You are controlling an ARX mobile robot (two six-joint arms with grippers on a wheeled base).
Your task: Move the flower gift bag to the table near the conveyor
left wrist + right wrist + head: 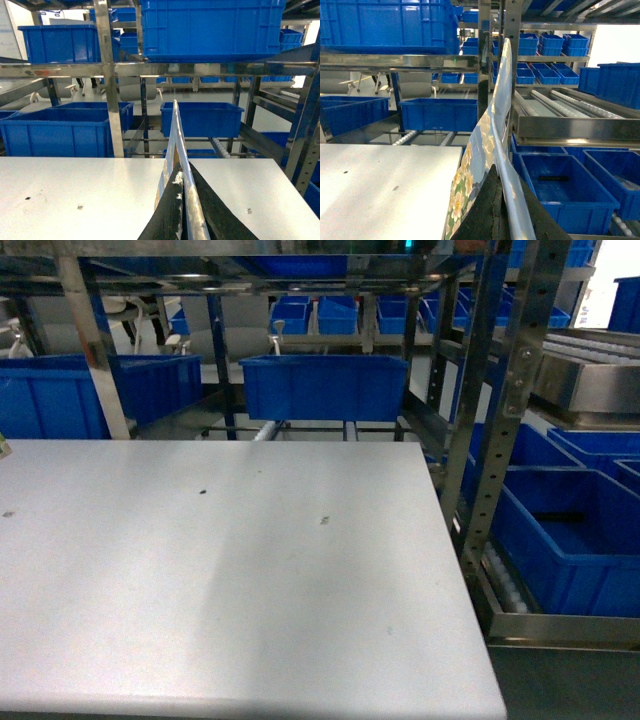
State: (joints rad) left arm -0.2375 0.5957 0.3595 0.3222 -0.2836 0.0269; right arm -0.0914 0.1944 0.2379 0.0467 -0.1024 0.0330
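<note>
Pale grey-white tabletop [240, 580] in front of steel rack with blue bins [322, 386]; flower gift bag held up between both tools, not yet on it.

Roller conveyor [560, 102] off to the right, beyond the tabletop's edge. Left tool [184, 210] pinched shut on one thin upper edge of the flower gift bag [485, 150]; right tool [502, 210] clamped on the other. Best lowered level and together over bare tabletop near the conveyor side, keeping the bag upright, releasing only once seated.
</note>
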